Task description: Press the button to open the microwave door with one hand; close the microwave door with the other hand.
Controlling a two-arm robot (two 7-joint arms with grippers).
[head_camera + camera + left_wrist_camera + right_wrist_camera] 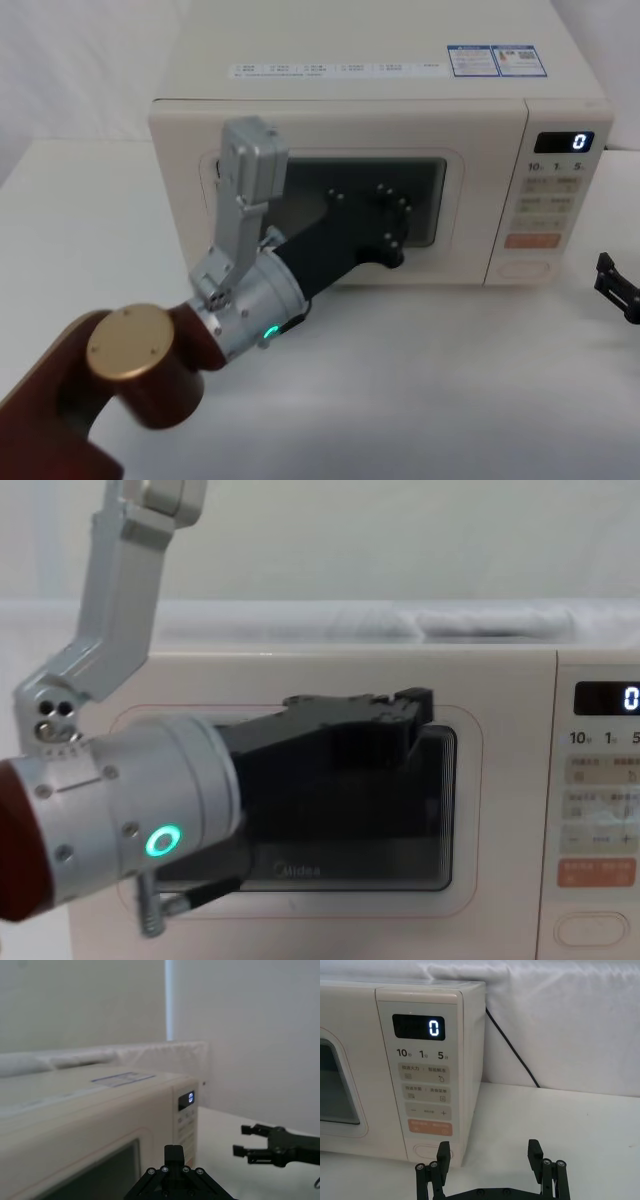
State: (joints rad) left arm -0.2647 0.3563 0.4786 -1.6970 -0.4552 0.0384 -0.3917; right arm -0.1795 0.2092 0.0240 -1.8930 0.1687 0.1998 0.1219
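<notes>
Both steps look complete: the door (pixel 330 205) sits flush with the left pincer (pixel 392 225) against its window, fingers' state indeterminable, while the right pincer (pixel 490 1157) hangs spread near the button (pixel 427 1151).

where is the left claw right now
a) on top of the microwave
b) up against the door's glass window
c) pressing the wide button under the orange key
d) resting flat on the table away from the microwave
b: the left claw sits against the dark window of the door, which looks shut, while the right claw hangs open near the button without touching it.
</notes>
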